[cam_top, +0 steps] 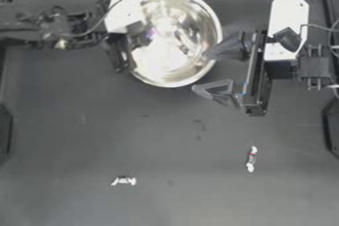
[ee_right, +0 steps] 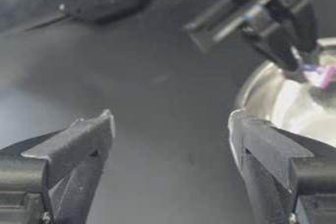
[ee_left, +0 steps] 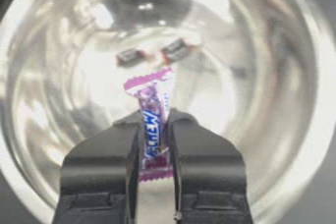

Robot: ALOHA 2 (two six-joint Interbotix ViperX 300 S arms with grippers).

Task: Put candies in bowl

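holding the pink candy point(ee_left: 152, 120) over the bowl point(cam_top: 205, 61), the left gripper point(ee_left: 156, 142) has its jaws pinching the wrapper near its bottom end. two candies point(ee_left: 154, 53) lie inside the bowl already. if the wrapper sticks to a jaw, it may not drop. the right gripper point(cam_top: 222, 69) waits beside the bowl with jaws spread wide, one tip at the rim, and could bump the bowl. two white candies point(cam_top: 251, 158) point(cam_top: 123, 181) sit far away on the worktop point(cam_top: 79, 136).
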